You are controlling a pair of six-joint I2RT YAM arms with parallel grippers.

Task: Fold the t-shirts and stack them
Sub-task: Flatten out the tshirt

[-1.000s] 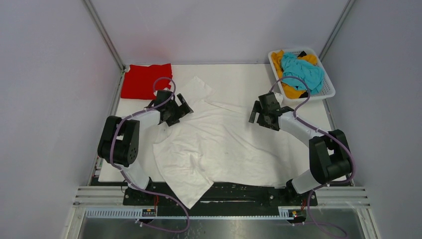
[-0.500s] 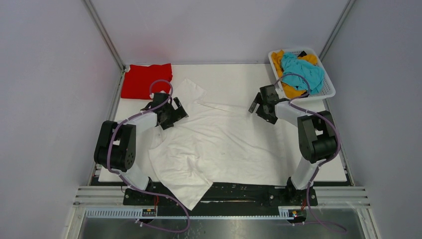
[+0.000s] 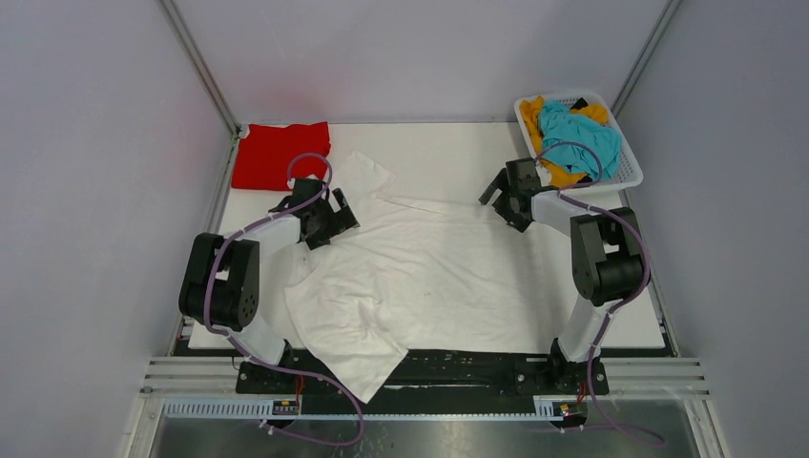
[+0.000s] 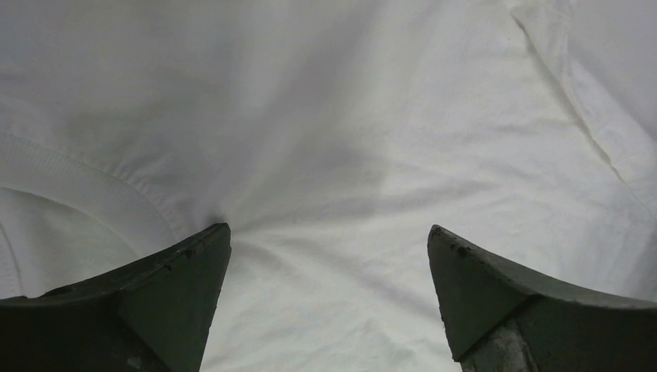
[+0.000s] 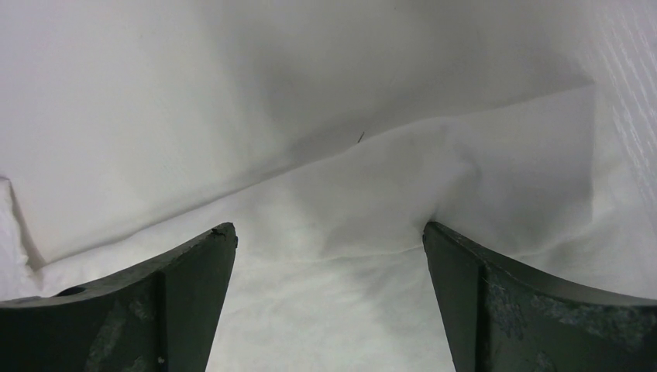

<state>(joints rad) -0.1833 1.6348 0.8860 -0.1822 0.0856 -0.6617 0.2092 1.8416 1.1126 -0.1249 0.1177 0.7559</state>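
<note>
**A:** From above, where is the white shirt (image 3: 429, 277)?

**B:** It lies rumpled across the desk (image 3: 448, 143), with one corner hanging over the near edge. The left pincer (image 3: 336, 212) sits toward the far end of its left side and the right pincer (image 3: 498, 198) is at its far right edge. Both are spread wide and hold nothing. The red shirt (image 3: 280, 153) lies folded in the far left corner. The teal shirt (image 3: 577, 134) and yellow shirt (image 3: 563, 175) are in the basket (image 3: 625, 172).

**A:** What's the risk there?

**B:** If only one side is lifted, I think that hanging corner could drag the cloth further off the desk.

**A:** And the left wrist view?

**B:** White cloth fills it, right under and between the open fingers (image 4: 178, 287). A stitched band runs past the left finger, and the cloth puckers at its tip, so it seems to be touching. Closing here could catch only a loose wrinkle, or two layers at once. Either would skew the fold.

**A:** The right wrist view?

**B:** The shirt's edge slants across between the open fingers (image 5: 496, 294), with bare desk beyond it. The cloth lies flat and thin there. The tips could close above it, or scrape the desk and push the edge away.
</note>
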